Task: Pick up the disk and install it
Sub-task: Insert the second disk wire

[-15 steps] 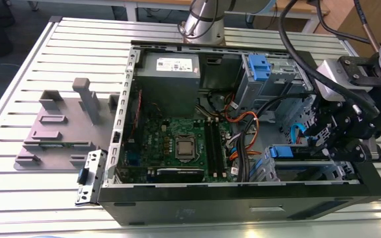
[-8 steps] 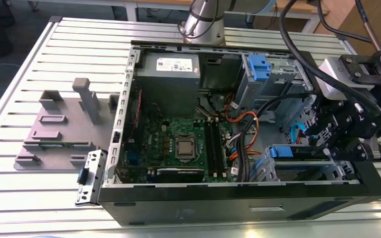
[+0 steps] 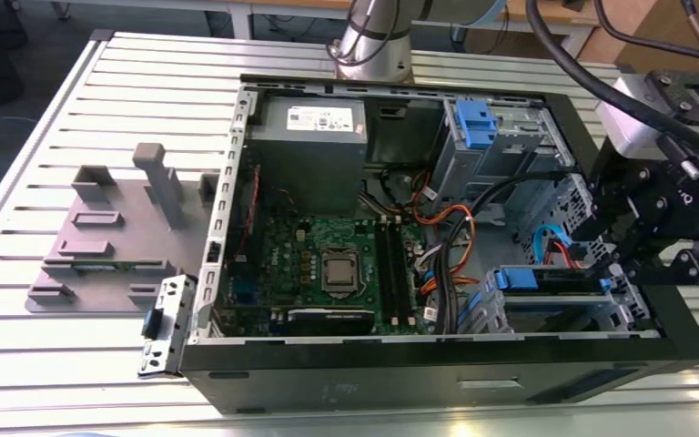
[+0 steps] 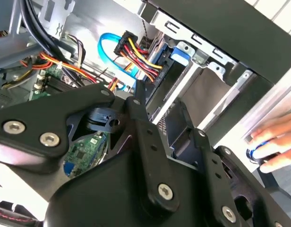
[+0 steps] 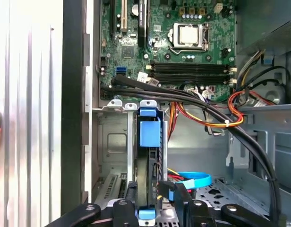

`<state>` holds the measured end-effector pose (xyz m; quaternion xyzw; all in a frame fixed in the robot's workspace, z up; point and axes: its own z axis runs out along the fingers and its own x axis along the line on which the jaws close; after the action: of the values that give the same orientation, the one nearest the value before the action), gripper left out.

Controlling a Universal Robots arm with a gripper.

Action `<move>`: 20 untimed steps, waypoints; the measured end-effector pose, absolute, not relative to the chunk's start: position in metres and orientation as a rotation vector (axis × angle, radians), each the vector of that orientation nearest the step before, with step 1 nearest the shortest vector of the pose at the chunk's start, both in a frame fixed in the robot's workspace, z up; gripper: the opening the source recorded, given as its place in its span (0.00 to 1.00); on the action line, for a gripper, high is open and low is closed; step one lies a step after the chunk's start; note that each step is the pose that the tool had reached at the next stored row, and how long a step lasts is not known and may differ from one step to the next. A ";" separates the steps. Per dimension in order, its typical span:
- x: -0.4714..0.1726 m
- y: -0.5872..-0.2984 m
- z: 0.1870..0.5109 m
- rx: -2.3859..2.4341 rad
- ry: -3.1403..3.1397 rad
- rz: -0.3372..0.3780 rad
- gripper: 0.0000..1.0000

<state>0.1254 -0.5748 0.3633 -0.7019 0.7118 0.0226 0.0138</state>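
The disk (image 5: pixel 149 161) stands on edge in the drive cage (image 5: pixel 112 142) at the front corner of the open computer case (image 3: pixel 447 364). Its blue rail tab (image 5: pixel 149 132) faces the motherboard. In the exterior view the disk's blue rail (image 3: pixel 552 279) shows in the cage at that view's right. My gripper (image 5: pixel 154 191) reaches into the cage from above. Its black fingers (image 5: pixel 131 201) flank the disk closely on both sides, part open. The gripper (image 3: pixel 614 262) hangs over the case's right wall in the exterior view.
A person's hand (image 4: pixel 273 142) is over the table, off the case, beside the gripper. Black, orange and blue cables (image 5: pixel 216 118) run close to the cage. A second blue caddy (image 3: pixel 476 123) sits in the upper bay. A grey fixture (image 3: pixel 119 228) stands on the slatted table (image 3: pixel 58 364).
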 end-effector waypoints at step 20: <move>0.125 -0.563 0.355 -2.186 2.226 0.054 0.44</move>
<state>0.1253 -0.5634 0.3546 -0.7005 0.7133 0.0172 0.0104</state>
